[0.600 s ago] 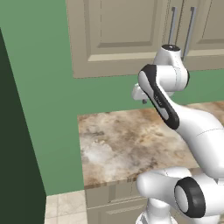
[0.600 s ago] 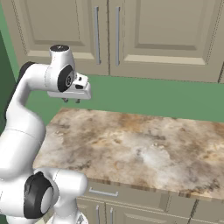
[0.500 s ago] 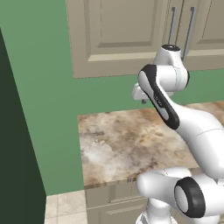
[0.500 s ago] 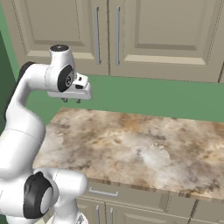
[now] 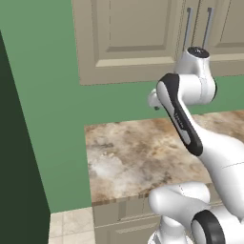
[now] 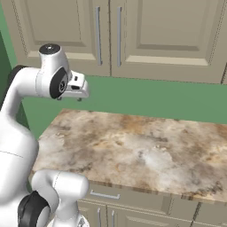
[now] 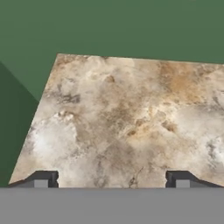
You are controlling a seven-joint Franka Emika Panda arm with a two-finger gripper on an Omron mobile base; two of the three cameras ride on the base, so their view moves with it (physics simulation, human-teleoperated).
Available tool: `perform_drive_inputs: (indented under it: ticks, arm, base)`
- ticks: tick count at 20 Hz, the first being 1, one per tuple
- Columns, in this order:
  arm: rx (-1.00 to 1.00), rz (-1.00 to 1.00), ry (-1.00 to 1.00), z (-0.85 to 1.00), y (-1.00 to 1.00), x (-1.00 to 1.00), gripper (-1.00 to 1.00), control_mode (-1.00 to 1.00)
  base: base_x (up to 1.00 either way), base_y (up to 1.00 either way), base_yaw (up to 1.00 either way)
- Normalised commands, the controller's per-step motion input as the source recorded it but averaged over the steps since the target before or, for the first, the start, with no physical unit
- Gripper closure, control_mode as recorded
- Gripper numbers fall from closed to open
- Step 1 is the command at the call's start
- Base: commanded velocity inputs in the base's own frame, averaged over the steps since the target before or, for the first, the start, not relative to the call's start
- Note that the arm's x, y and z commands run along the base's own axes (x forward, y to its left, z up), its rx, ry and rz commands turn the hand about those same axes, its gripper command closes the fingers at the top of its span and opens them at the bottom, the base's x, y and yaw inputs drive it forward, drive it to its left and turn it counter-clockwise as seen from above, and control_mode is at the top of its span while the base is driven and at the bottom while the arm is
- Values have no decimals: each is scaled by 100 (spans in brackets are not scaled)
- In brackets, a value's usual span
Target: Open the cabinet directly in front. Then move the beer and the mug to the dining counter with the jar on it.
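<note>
The gripper (image 7: 111, 178) hangs above the marble worktop (image 7: 127, 127) with its two dark fingertips (image 7: 43, 178) spread wide apart and nothing between them. Seen from the right base view, the gripper (image 6: 68, 98) points down, well clear of the stone surface (image 6: 133, 150) below it. The cabinet (image 6: 133, 35) sits higher up and behind the hand, on the green wall (image 6: 155, 97); its two doors are shut, and the pair of long grey handles (image 6: 108, 35) stands above and just to the right of the gripper.
</note>
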Motion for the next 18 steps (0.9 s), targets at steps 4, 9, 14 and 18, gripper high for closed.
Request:
perform_drive_inputs:
  ticks: [4, 9, 14, 18]
  arm:
    - [0, -1, -23, 39, 0, -25, -100, -100]
    - [0, -3, -22, 47, -1, -22, -100, -100]
    - [0, -6, -14, 38, -14, -16, -100, -100]
    - [0, -6, -6, 26, -20, -7, -100, -100]
  base:
    - [0, 0, 0]
    - [0, 0, 0]
    - [0, 0, 0]
    - [0, 0, 0]
